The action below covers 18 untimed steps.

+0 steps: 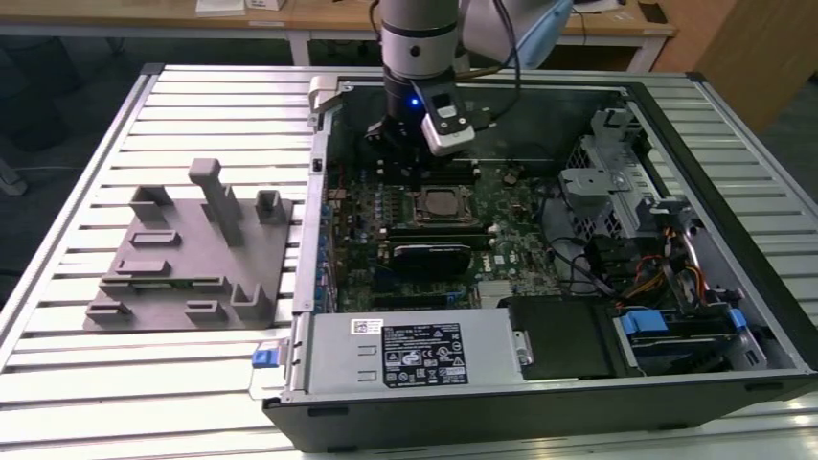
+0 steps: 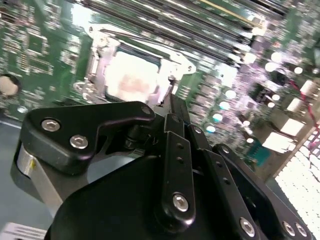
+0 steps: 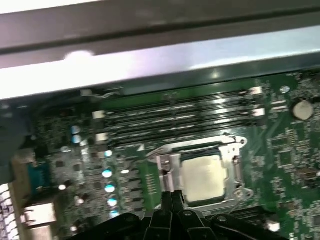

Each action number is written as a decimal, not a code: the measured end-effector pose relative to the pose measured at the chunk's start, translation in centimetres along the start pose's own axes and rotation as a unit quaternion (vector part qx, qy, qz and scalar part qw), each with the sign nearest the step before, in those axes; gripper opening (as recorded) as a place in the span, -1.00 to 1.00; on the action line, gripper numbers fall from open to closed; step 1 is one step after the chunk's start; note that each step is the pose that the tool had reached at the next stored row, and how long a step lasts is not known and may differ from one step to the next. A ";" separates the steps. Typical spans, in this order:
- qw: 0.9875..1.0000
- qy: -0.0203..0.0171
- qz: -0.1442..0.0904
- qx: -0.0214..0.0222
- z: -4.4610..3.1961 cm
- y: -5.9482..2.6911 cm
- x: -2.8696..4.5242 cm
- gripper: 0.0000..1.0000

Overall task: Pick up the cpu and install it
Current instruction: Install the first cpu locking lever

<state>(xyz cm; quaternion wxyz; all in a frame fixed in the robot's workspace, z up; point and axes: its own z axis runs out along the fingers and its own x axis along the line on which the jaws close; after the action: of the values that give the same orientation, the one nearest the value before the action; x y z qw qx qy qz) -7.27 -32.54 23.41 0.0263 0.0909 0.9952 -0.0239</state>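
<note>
The cpu (image 1: pixel 443 201) lies flat inside the metal-framed socket (image 1: pixel 420 203) on the green motherboard of the open computer case. Its pale silver top shows in both wrist views (image 2: pixel 132 80) (image 3: pixel 202 177), with the socket frame (image 3: pixel 235 150) around it. My gripper (image 1: pixel 406 161) hangs over the board just beyond the socket, toward the case's far wall. In both wrist views its two black fingers (image 3: pixel 172 200) (image 2: pixel 176 107) are pressed together with nothing between them, and their tips are close beside the socket's edge, apart from the cpu.
A grey plastic fixture block (image 1: pixel 192 254) stands on the slatted table at the exterior view's left. Memory slots (image 3: pixel 175 117) run beside the socket. A power supply (image 1: pixel 409 350) fills the case's near side, and drive bays with cables (image 1: pixel 639 259) its right.
</note>
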 end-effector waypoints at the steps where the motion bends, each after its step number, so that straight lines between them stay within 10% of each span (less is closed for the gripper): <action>1: 1.000 0.000 0.000 0.000 -0.02 -0.06 0.29 -0.79; 9: 1.000 0.002 0.000 -0.009 -0.10 -0.35 1.85 -0.79; 18: 0.999 0.009 0.002 -0.048 -0.13 -0.41 2.18 -0.79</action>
<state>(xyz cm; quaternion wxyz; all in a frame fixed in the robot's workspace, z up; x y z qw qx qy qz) -9.49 -32.55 23.44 0.0219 0.0921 0.9952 0.0245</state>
